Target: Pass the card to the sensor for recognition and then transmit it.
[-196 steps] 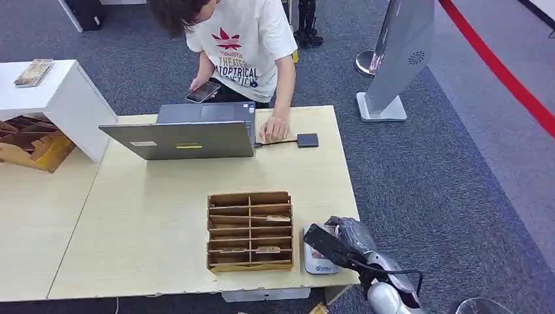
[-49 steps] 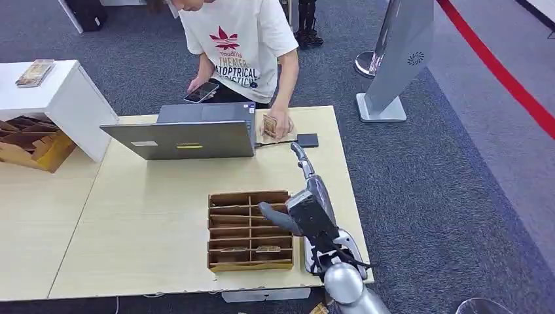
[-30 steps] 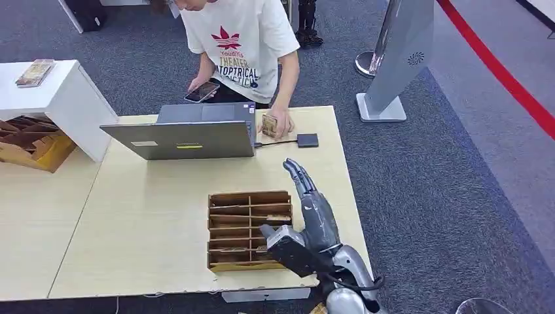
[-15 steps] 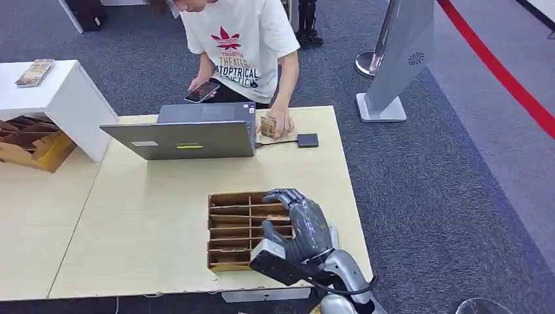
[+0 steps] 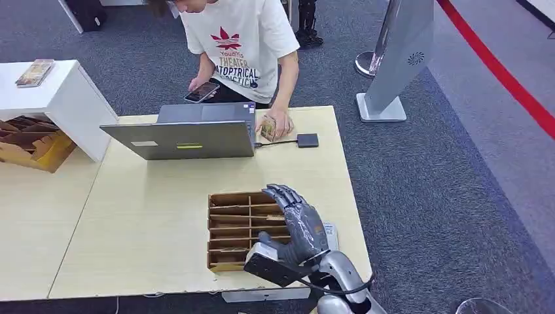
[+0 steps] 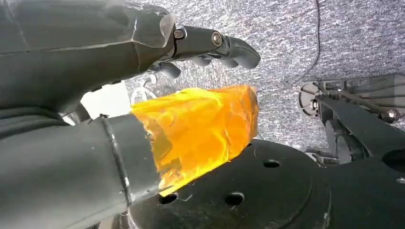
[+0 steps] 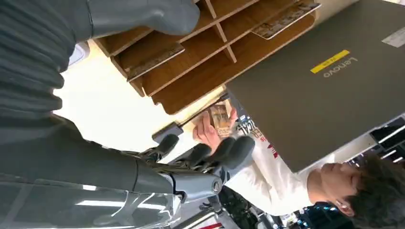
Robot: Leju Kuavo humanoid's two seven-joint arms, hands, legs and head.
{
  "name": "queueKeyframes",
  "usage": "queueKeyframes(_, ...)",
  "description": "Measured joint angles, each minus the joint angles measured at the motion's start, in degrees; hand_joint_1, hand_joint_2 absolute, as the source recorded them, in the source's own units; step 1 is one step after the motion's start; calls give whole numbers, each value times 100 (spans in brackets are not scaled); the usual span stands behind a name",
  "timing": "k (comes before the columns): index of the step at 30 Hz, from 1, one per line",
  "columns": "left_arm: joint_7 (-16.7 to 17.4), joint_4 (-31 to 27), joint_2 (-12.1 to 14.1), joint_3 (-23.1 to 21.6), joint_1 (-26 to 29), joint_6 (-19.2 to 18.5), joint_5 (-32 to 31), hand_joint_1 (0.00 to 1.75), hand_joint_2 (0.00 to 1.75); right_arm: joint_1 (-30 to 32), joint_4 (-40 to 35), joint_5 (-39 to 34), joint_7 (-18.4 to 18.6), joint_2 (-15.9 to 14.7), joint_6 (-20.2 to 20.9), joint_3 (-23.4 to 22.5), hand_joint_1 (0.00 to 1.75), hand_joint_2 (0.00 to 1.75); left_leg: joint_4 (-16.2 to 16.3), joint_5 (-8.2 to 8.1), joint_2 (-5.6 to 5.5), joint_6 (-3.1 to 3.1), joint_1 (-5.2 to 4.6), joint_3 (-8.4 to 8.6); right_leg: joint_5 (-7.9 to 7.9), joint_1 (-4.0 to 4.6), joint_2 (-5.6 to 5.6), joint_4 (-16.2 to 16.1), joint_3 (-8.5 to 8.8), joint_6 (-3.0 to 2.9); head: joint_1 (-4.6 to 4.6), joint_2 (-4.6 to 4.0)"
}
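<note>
Your right hand (image 5: 298, 226) hovers empty, fingers apart, over the wooden card rack (image 5: 239, 229); a person's hand (image 5: 275, 124) holds the card (image 5: 268, 128) beside the laptop (image 5: 180, 139).

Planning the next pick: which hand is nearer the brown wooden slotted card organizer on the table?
Right. The right hand hovers over the brown wooden slotted card organizer's right side, fingers apart. The left hand hangs down by the carpet, off the table.
</note>
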Motion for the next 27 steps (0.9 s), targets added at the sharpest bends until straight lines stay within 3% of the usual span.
queueKeyframes(14,37,0,4,0,-1,-4,-20,0,0,-74,382,98,140,2,4,13,44,175,0,0,0,0,0,0,0,0,0,0,0,0,0,0)
queueKeyframes(24,52,0,4,0,-3,-7,-52,0,0,-146,623,173,219,2,-9,2,54,175,0,0,0,0,0,0,0,0,0,0,0,0,0,0)
queueKeyframes(27,55,0,4,0,-3,-9,-59,0,0,-158,699,201,225,2,-20,-22,65,175,0,0,0,0,0,0,0,0,0,0,0,0,0,0)
